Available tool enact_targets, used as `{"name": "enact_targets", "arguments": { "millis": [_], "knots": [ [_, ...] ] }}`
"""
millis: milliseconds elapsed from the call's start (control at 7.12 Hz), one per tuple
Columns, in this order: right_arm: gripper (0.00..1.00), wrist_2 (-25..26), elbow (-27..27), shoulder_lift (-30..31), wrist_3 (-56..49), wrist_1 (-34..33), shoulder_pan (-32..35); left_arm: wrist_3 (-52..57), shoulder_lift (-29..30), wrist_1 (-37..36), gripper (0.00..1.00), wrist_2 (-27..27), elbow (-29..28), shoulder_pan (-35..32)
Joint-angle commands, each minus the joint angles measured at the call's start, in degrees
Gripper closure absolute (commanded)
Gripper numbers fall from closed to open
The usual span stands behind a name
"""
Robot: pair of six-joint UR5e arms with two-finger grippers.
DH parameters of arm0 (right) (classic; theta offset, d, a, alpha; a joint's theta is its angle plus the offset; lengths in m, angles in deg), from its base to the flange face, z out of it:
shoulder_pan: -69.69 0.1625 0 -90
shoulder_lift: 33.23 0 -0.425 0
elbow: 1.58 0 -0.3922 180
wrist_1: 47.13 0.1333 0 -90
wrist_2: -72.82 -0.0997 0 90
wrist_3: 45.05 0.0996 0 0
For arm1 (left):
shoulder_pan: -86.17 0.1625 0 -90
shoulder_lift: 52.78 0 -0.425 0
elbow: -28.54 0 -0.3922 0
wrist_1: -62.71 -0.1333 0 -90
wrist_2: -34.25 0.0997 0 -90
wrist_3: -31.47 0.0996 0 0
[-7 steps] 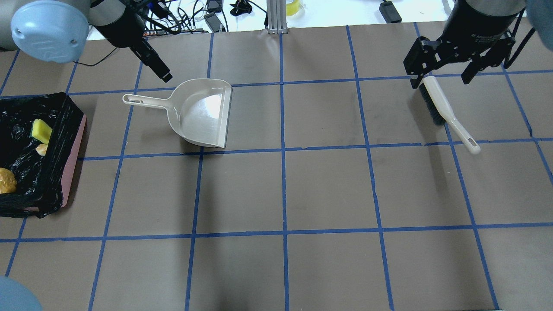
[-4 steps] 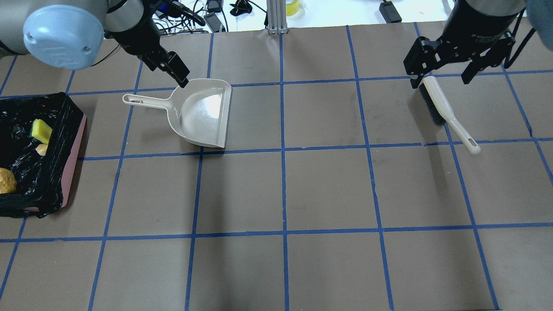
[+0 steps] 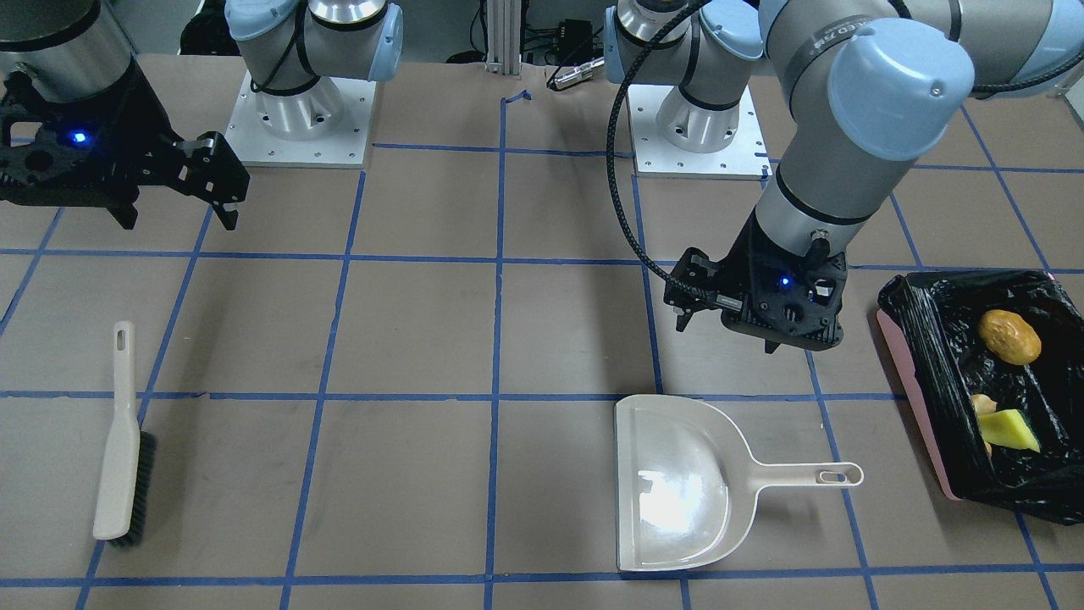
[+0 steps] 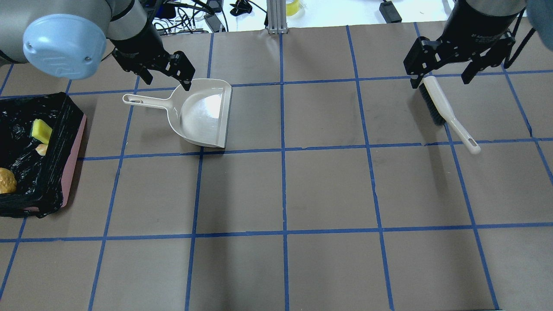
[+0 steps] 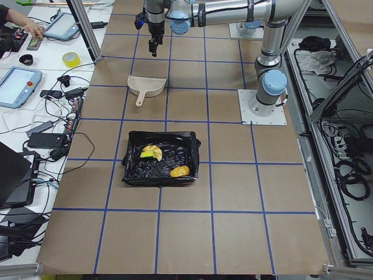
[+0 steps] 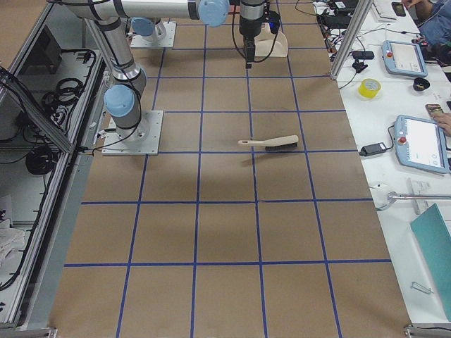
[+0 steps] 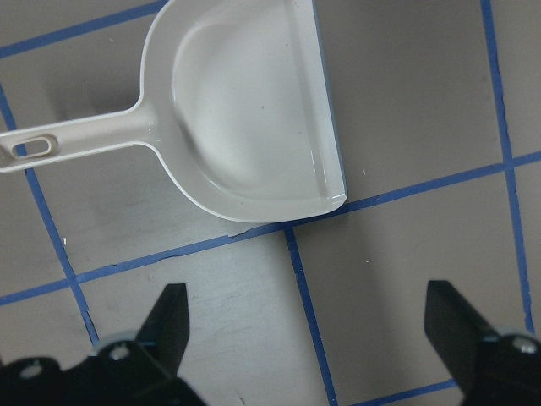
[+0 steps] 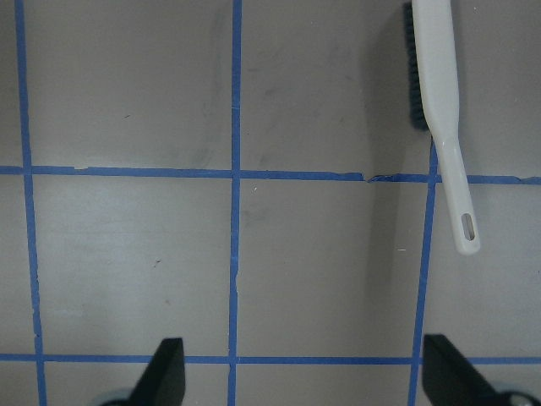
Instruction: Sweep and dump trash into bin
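Note:
The pink bin (image 4: 71, 142) lined with black plastic stands at the table's left end, at the right in the front view (image 3: 910, 398). In it lie the golden-brown lump (image 4: 6, 180), the yellow wedge (image 4: 41, 131) and the bread piece (image 4: 42, 149). The beige dustpan (image 4: 203, 114) lies empty on the table. My left gripper (image 4: 165, 82) is open and empty, above the table just behind the dustpan, which shows in the left wrist view (image 7: 245, 127). My right gripper (image 4: 440, 81) is open and empty above the table near the handle end of the brush (image 4: 445, 108), which lies flat.
Blue tape lines divide the brown table (image 4: 328, 190) into squares. Cables, a tape roll (image 4: 294, 6) and a metal post (image 4: 276, 17) sit beyond the far edge. Tablets and an operator's hand show at a side bench (image 5: 23, 87).
My left gripper has moved right toward the dustpan's back rim and turned at the wrist, so both open fingers now show side by side. The right arm, brush and dustpan have not moved.

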Motion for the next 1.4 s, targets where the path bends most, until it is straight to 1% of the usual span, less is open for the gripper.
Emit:
{"name": "enact_targets", "arguments": {
  "millis": [0,421,562,702,843,983,1264],
  "knots": [
    [0.00,0.0,0.0,-0.1,0.0,0.0,0.0,-5.9,-0.4,0.2,0.00,0.9,0.2,-0.2],
    [0.00,0.5,0.5,0.3,0.0,0.1,0.0,-10.9,-2.3,2.7,0.00,1.0,0.0,-0.2],
    [0.00,0.4,0.5,0.3,0.0,-0.2,0.0,-10.9,-3.4,4.6,0.00,1.2,0.3,0.0],
    [0.00,-0.4,0.5,0.1,0.1,-0.3,0.0,-11.0,-4.6,5.9,0.00,2.8,0.3,-0.1],
    [0.00,-0.6,0.5,0.1,3.6,-0.4,1.0,-11.0,-6.3,7.4,0.00,3.0,0.3,-0.1],
    [0.00,0.4,0.5,-0.2,4.1,-0.7,2.5,-11.0,-6.9,7.9,0.00,3.0,0.6,-0.1],
    [0.00,-0.3,0.1,-0.4,4.1,-1.0,2.6,-11.0,-8.3,7.9,0.00,3.1,1.4,-0.1]
  ]
}}
